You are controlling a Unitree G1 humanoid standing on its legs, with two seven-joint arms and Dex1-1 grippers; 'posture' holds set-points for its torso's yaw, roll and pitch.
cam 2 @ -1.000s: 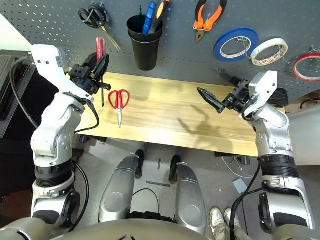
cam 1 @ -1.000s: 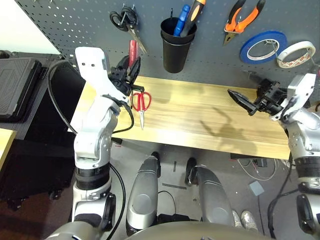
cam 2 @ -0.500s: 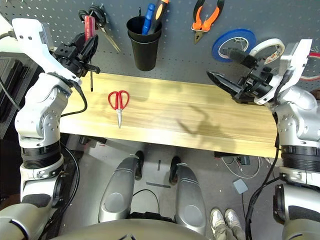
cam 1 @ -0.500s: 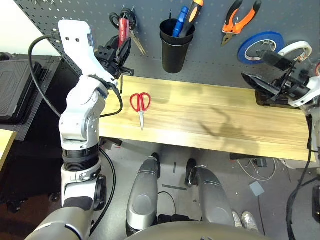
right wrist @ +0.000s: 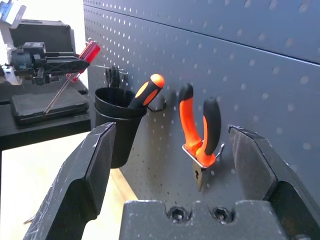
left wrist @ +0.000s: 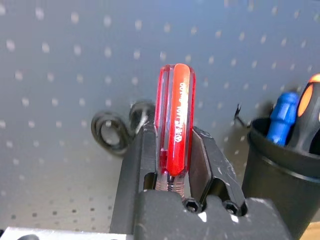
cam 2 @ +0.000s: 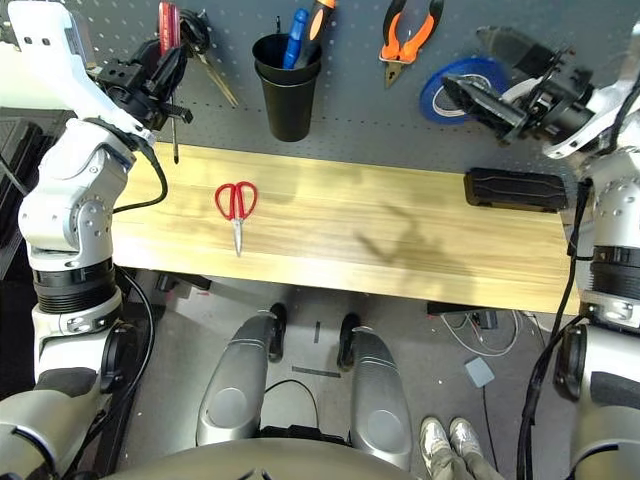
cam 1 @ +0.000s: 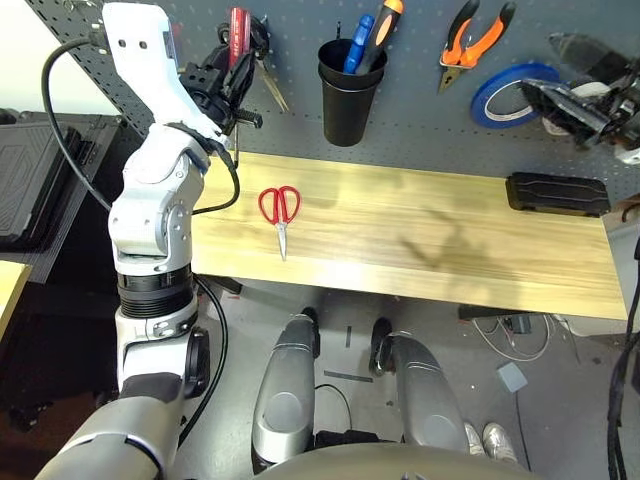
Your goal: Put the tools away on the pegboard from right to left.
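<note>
The left gripper (cam 1: 237, 80) had carried the red-handled screwdriver (cam 1: 239, 35) up, and its handle came in front of the black scissors (left wrist: 107, 134), seemingly, though the overlap was hard to judge. The red scissors (cam 1: 281, 214) came out from behind that gripper. The right gripper (cam 2: 467, 62) rose over the tape rolls (cam 2: 437, 98), uncovering the black case (cam 2: 514, 190) on the table (cam 2: 350, 215).

From the head I'm looking forward and down — both eyes sharing the tabletop (cam 1: 400, 220) and the pegboard (cam 1: 420, 110) along its far edge. My left wrist camera is facing the pegboard close up; my right is looking leftward along it, sharing the black cup (right wrist: 117, 120).
</note>
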